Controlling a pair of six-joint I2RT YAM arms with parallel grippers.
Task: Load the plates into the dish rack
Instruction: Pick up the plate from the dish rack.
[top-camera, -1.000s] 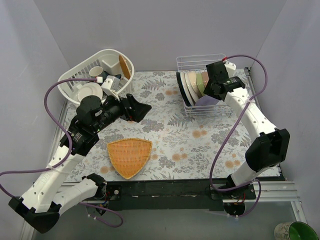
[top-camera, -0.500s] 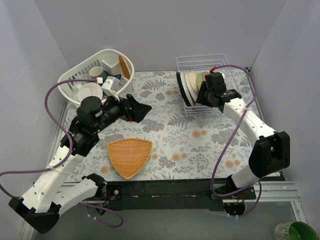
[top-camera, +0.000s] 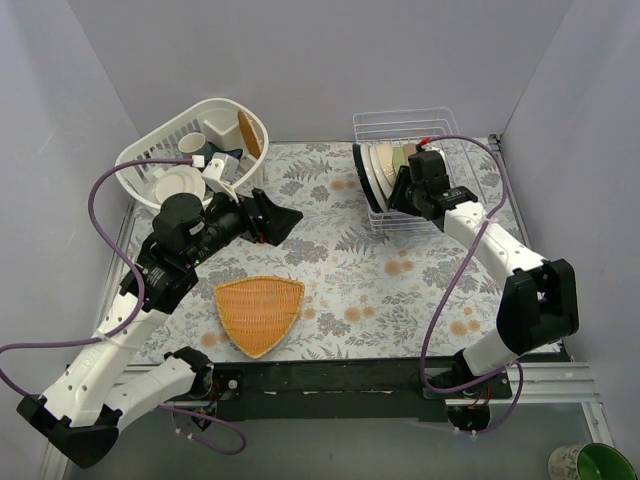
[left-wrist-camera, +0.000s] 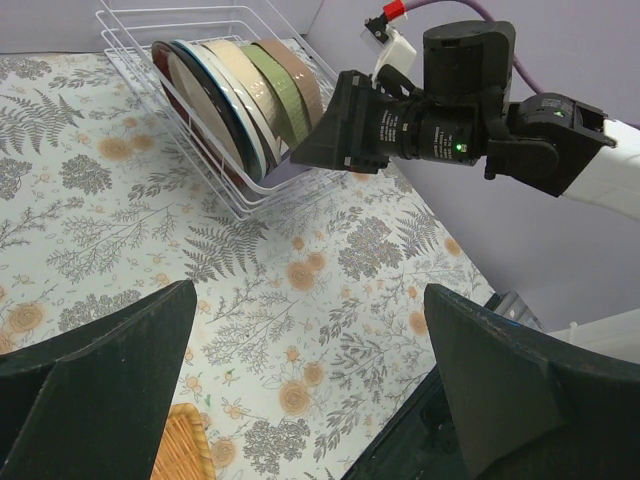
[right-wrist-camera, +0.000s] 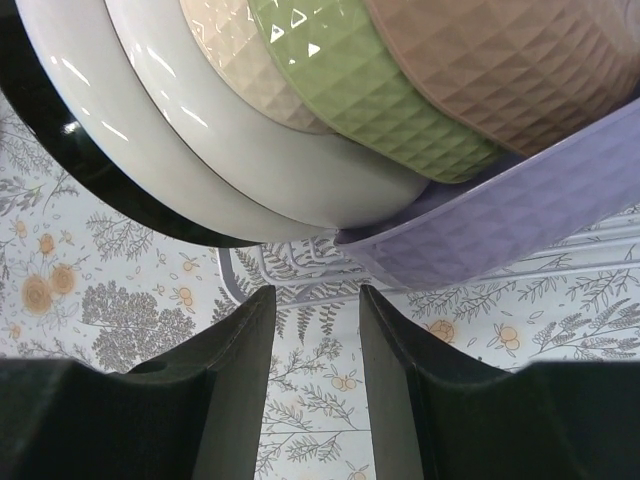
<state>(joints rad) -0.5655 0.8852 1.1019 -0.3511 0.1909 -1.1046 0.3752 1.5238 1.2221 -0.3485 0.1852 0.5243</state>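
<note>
Top view, rack: the dish rack (top-camera: 400, 120) is sitting at the upper right of the flowered table (top-camera: 340, 260), and the plates (top-camera: 378, 170) are standing on edge in its left half.
Top view, right arm: the right gripper (top-camera: 396, 196) is pointing at the rack's near left edge, just beside the plates.
Top view, left arm: the left gripper (top-camera: 282, 206) is hovering left of centre, well apart from the rack. An orange tray (top-camera: 258, 312) is lying below it, and a white basket (top-camera: 140, 165) is sitting at the upper left.
Left wrist view, fingers: the left fingers (left-wrist-camera: 100, 380) are spreading wide at the bottom corners, holding nothing.
Left wrist view, rack: the plates are leaning in a row at the upper left, with the right gripper close against the row's near end.
Right wrist view, fingers: the right fingers (right-wrist-camera: 230, 370) are standing half apart at the bottom, with nothing between them.
Right wrist view, plates: a lilac dish (right-wrist-camera: 500, 210) is lying tilted at the right, below a brown dish (right-wrist-camera: 520, 60), a green dish (right-wrist-camera: 370, 90), a cream dish (right-wrist-camera: 240, 60), white plates (right-wrist-camera: 200, 130) and a dark plate (right-wrist-camera: 60, 150).
</note>
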